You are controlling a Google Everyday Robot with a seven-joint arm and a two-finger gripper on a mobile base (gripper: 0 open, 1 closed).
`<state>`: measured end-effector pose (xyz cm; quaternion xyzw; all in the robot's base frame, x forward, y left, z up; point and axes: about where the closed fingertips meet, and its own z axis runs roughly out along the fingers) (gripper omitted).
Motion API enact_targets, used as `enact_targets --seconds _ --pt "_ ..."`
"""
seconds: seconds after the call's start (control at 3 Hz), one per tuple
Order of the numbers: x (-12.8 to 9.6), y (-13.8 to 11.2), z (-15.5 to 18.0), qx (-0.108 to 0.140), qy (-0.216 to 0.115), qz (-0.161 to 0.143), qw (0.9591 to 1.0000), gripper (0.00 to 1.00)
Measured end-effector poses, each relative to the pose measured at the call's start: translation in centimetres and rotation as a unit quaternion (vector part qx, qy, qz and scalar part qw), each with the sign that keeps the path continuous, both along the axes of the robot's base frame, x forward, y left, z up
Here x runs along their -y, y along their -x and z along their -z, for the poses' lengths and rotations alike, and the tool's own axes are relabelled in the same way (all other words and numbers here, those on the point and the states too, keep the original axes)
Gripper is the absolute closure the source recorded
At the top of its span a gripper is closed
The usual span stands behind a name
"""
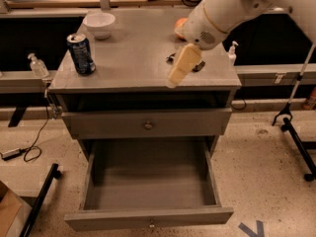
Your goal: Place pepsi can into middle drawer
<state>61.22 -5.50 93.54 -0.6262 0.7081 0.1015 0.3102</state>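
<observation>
The pepsi can, dark blue with a silver top, stands upright at the front left of the grey cabinet top. The middle drawer is pulled out wide below the uppermost drawer front; its inside holds nothing. My gripper, cream-coloured on a white arm, hangs over the front right part of the cabinet top, well to the right of the can and apart from it. It holds nothing that I can see.
A white bowl sits at the back left of the top. An orange ball and a dark flat object are partly hidden by my arm. A stand's black legs are at right, a cardboard box at lower left.
</observation>
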Motion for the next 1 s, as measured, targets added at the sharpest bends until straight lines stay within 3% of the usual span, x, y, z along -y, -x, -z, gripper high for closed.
enact_targets --seconds 0.67,1.0 --pt "-1.1 -0.8 1.6 -0.011 -0.027 0.004 0.9996 0.00" --pt "-5.8 -3.4 3.1 0.015 -0.061 -0.015 0.9979 0.00"
